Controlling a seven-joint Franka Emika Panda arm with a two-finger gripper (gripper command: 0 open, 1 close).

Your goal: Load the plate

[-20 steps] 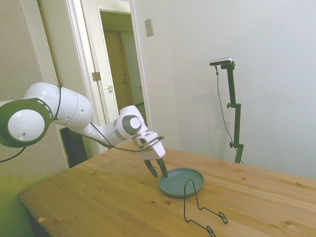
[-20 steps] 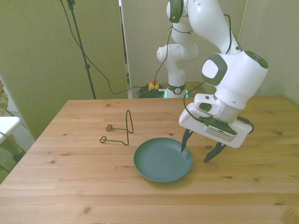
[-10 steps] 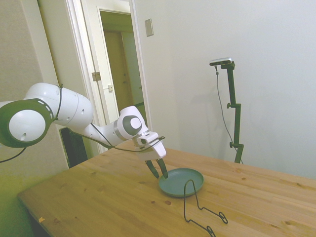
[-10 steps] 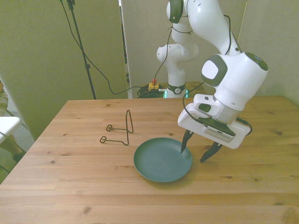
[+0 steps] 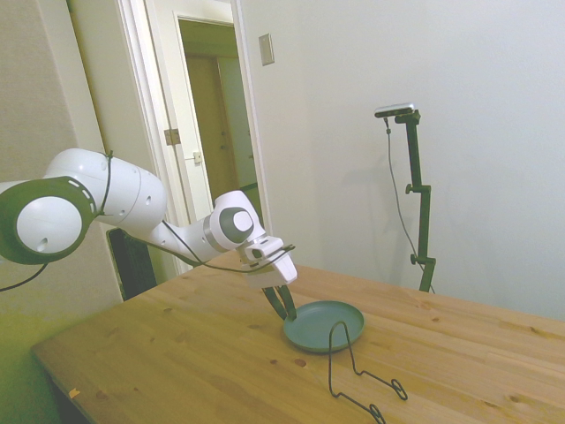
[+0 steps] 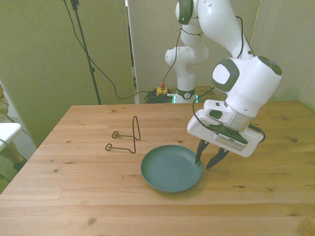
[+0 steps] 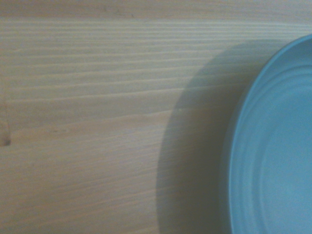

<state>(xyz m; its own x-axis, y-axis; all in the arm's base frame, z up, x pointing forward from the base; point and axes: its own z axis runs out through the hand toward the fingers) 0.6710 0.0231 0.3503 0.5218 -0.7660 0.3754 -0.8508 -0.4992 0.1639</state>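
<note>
The teal plate point(image 6: 170, 168) lies flat on the wooden table point(image 6: 88, 196), near the middle. My gripper point(image 6: 203, 165) has come down on the plate's edge at the front view's right. One finger is inside the rim and one outside, and the two are drawn close together on it. From the side, the gripper point(image 5: 283, 311) stands at the near-left edge of the plate point(image 5: 325, 325). A slice of the plate point(image 7: 273, 156) and its shadow on the wood fill the wrist view.
A thin black wire stand point(image 6: 129, 137) sits on the table just beyond the plate toward the front view's left. In the side view the wire stand point(image 5: 349, 367) is in front of the plate. A white object point(image 6: 7, 132) shows at the left border.
The fingers have closed from a wide gap to a narrow one around the plate's rim. The plate and the wire stand have not moved.
</note>
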